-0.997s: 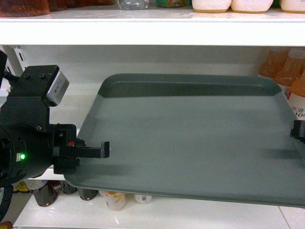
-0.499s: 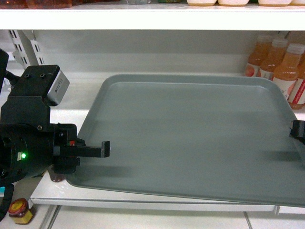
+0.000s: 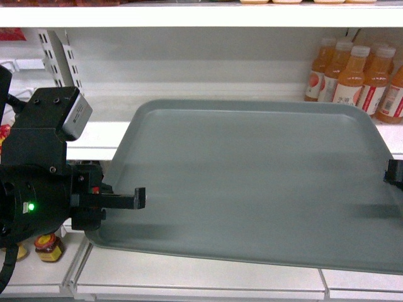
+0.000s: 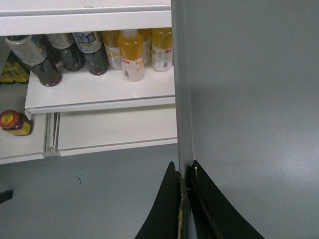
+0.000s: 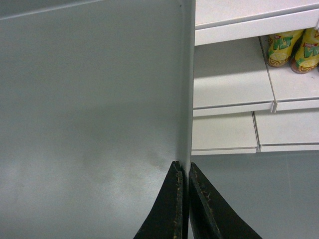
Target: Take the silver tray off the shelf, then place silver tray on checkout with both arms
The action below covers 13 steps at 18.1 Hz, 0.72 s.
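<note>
The silver tray (image 3: 252,176) is large, flat and grey-green, and hangs level in front of the white shelf (image 3: 189,16). My left gripper (image 3: 140,197) is shut on its left rim, and my right gripper (image 3: 393,176) holds its right rim at the frame's edge. In the left wrist view the black fingers of the left gripper (image 4: 185,172) pinch the tray's (image 4: 249,99) thin rim. The right wrist view shows the right gripper (image 5: 183,170) clamped the same way on the tray (image 5: 89,99). The checkout is out of view.
Orange juice bottles (image 3: 352,72) stand on the shelf board at the back right. A slotted upright (image 3: 60,53) rises at the left, with small jars (image 3: 47,246) low on the left. Dark and yellow bottles (image 4: 129,52) fill a lower board above grey floor (image 4: 99,189).
The shelving has slid up and drawn back in the head view, showing more bottles at the right. The tray and both grippers keep their places in the frame.
</note>
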Tool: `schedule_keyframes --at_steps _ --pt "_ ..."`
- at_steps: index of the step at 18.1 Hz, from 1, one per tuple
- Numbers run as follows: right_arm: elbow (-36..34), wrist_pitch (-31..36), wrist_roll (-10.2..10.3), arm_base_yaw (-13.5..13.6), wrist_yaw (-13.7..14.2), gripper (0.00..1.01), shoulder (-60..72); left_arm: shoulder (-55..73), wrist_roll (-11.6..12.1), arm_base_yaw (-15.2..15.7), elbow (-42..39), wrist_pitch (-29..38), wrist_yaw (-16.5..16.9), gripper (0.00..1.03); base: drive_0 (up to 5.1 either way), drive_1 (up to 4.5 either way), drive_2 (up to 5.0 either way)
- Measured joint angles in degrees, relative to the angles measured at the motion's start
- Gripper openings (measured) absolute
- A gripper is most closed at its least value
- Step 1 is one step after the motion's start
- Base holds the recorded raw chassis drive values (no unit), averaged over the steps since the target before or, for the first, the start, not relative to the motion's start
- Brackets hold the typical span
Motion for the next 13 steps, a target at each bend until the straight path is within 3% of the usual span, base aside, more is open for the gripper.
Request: schedule_keyframes --at_steps 13 --pt "0.0 0.0 0.0 0.0 0.0 0.02 0.0 0.0 0.2 0.0 0.0 0.1 -0.1 0.03 0.1 -4.22 4.4"
